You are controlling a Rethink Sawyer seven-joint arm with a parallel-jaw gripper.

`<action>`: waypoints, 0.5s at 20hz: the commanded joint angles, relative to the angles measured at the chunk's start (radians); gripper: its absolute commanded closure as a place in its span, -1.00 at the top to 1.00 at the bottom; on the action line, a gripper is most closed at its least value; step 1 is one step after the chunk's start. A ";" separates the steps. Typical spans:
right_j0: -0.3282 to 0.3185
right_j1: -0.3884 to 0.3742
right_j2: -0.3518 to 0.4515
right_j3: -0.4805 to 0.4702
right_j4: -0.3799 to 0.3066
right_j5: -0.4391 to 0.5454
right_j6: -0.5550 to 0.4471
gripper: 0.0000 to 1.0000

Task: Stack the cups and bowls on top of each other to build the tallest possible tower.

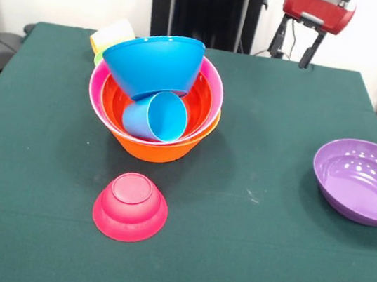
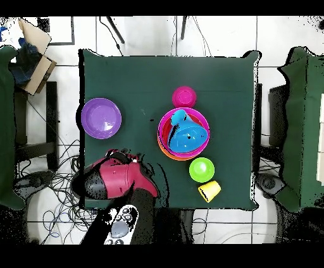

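The red and black gripper (image 1: 296, 49) hangs at the far edge of the green cloth surface (image 1: 241, 262), well apart from every bowl; two dark fingers point down with a gap between them and nothing in it, so it looks released and empty.

The tower (image 1: 157, 101) so far is a glossy large orange plastic bowl (image 1: 155, 149) holding a large pink bowl (image 1: 99, 85) and a red-orange bowl (image 1: 205, 97); inside, a light blue plastic tumbler (image 1: 155, 116) lies on its side, and a medium blue bowl (image 1: 154, 63) sits tilted, mouth up, on the rims.

Loose pieces remain: a wide purple bowl (image 1: 361, 180) well off to one side, a small magenta bowl (image 1: 130, 207) upside down just in front of the tower, and a small green bowl (image 2: 201, 169) and a yellow-orange tumbler (image 2: 209, 189) lying on its side behind it.

My judgement is that the next step is fetching a loose piece, likely the purple bowl, being nearest the gripper; pinch one wall at the rim, since the plastic is slick; lift straight, then lower gently, as the tilted blue bowl could slide off if bumped.
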 commanded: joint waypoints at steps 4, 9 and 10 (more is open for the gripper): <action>-0.086 -0.067 0.198 -0.036 -0.081 0.038 -0.095 1.00; -0.274 -0.144 0.410 0.071 -0.150 -0.041 -0.201 1.00; -0.300 -0.157 0.434 0.080 -0.151 -0.027 -0.208 1.00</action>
